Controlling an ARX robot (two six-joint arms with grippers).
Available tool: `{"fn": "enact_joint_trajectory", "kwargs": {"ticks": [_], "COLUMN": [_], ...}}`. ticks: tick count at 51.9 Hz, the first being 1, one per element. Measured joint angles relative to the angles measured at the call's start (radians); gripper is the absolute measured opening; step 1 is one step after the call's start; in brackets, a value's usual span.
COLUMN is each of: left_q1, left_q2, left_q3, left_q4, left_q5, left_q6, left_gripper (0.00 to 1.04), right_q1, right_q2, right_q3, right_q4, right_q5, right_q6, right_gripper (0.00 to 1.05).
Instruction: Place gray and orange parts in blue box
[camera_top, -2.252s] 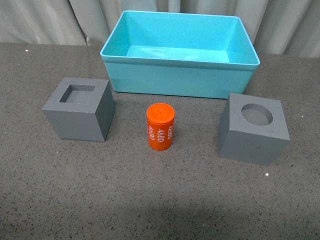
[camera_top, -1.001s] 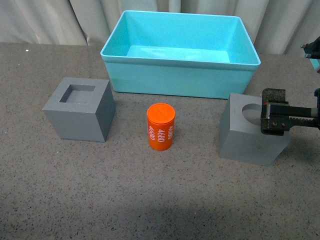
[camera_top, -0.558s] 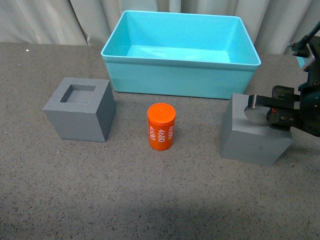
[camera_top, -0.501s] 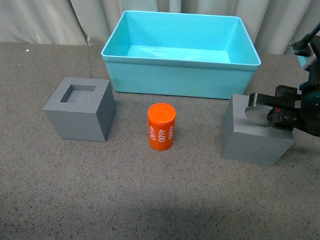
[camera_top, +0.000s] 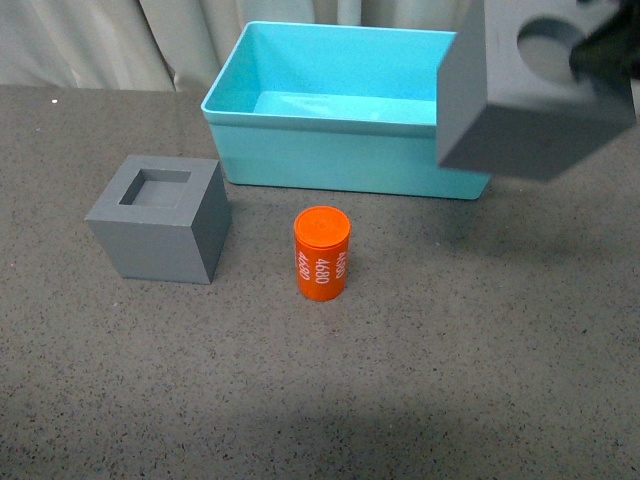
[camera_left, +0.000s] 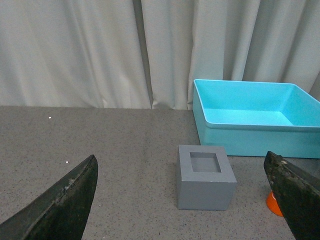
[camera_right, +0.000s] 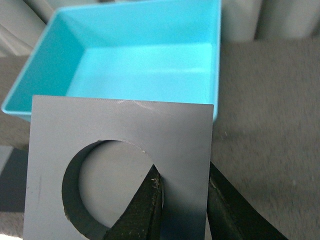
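Note:
My right gripper (camera_top: 600, 52) is shut on the gray cube with the round recess (camera_top: 520, 100), one finger inside the recess and one on the outer wall. It holds the cube in the air in front of the right end of the blue box (camera_top: 330, 150). The right wrist view shows the cube (camera_right: 125, 135) gripped in my right gripper (camera_right: 182, 192), with the blue box (camera_right: 145, 60) beyond it. The gray cube with the square recess (camera_top: 160, 220) and the orange cylinder (camera_top: 321, 253) stand on the table. My left gripper (camera_left: 182, 197) is open, well back from the square-recess cube (camera_left: 205, 177).
The dark speckled table (camera_top: 300, 400) stretches in front of the box. Pale curtains (camera_top: 120, 40) hang behind it. In the left wrist view the blue box (camera_left: 250, 125) stands behind the square-recess cube, and the orange cylinder (camera_left: 272, 202) peeks past one finger.
My right gripper came in from the right, closed on the round-recess cube on the table and has lifted it up in front of the box's right end. The other parts have not moved.

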Motion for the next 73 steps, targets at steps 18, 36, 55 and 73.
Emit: {"fn": "enact_joint_trajectory", "kwargs": {"ticks": [18, 36, 55, 73], "left_q1": [0.000, 0.000, 0.000, 0.000], "left_q2": [0.000, 0.000, 0.000, 0.000], "left_q3": [0.000, 0.000, 0.000, 0.000], "left_q4": [0.000, 0.000, 0.000, 0.000], "left_q5": [0.000, 0.000, 0.000, 0.000], "left_q6": [0.000, 0.000, 0.000, 0.000], "left_gripper": [0.98, 0.98, 0.98, 0.98], "right_q1": [0.019, 0.018, 0.014, 0.003], "right_q2": [0.294, 0.543, 0.695, 0.736], "right_q3": [0.342, 0.524, 0.678, 0.730], "right_q4": [0.020, 0.046, -0.092, -0.188], "right_q5": [0.048, 0.140, 0.104, 0.118], "right_q6": [-0.047, -0.050, -0.034, -0.008], "right_gripper": [0.18, 0.18, 0.18, 0.19]}}
